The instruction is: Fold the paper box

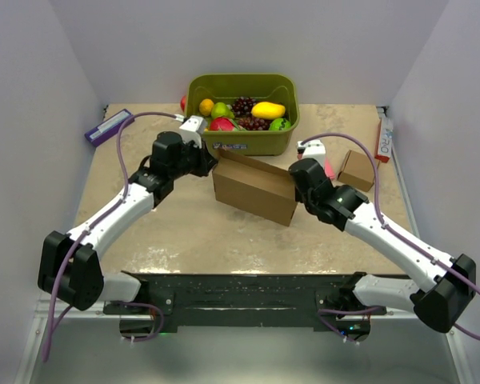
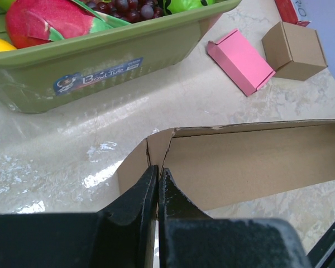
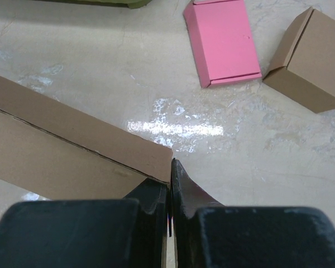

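The paper box point(image 1: 252, 188), a long brown cardboard piece, is held up over the middle of the table with its top open. My left gripper point(image 1: 210, 164) is at its left end and my right gripper point(image 1: 298, 180) at its right end. In the left wrist view the jaws point(image 2: 157, 170) are shut on the thin end flap, and the box's inner wall point(image 2: 251, 167) runs off to the right. In the right wrist view the jaws point(image 3: 171, 167) are shut on the box's end corner, with its long side point(image 3: 56, 145) stretching left.
A green basket point(image 1: 244, 142) of toy fruit sits just behind the box. A pink flat block point(image 3: 220, 42) and a small brown box point(image 1: 356, 170) lie to the right. A purple item point(image 1: 108, 126) is at the back left. White walls enclose the table.
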`<state>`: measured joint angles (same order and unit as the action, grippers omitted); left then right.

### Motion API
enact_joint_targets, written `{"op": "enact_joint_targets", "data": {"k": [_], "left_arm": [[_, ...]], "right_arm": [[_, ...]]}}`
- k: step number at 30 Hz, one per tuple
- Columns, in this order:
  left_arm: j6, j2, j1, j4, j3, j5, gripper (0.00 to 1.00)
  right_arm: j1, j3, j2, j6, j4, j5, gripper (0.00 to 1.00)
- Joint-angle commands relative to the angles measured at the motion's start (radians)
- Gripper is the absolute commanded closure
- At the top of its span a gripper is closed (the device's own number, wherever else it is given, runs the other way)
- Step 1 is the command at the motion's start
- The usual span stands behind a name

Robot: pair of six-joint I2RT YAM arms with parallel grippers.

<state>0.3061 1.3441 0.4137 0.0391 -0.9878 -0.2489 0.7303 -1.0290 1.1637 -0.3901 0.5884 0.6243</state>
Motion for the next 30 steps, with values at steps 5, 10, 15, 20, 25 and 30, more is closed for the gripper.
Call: {"op": "enact_joint_targets", "data": {"k": [5,10,15,20,25,30], "left_arm": [[-0.068,0.012,0.056,0.079,-0.035,0.106,1.00],[-0.096,0.013,0.095,0.104,-0.045,0.164,1.00],[-0.113,0.021,0.125,0.117,-0.048,0.221,1.00],[-0.131,0.033,0.165,0.134,-0.054,0.281,1.00],[-0.131,0.029,0.181,0.137,-0.054,0.292,1.00],[-0.128,0.040,0.181,0.145,-0.067,0.284,1.00]], "right_arm": [[-0.051,-0.082,0.008,-0.019,0.005,-0.144,1.00],[-0.126,-0.103,0.025,-0.018,-0.012,-0.259,1.00],[-0.169,-0.124,0.048,-0.026,-0.019,-0.362,1.00],[-0.181,-0.158,0.070,-0.050,-0.002,-0.385,1.00],[-0.189,-0.190,0.102,-0.073,0.022,-0.377,1.00],[-0.189,-0.195,0.111,-0.099,0.039,-0.393,1.00]]}}
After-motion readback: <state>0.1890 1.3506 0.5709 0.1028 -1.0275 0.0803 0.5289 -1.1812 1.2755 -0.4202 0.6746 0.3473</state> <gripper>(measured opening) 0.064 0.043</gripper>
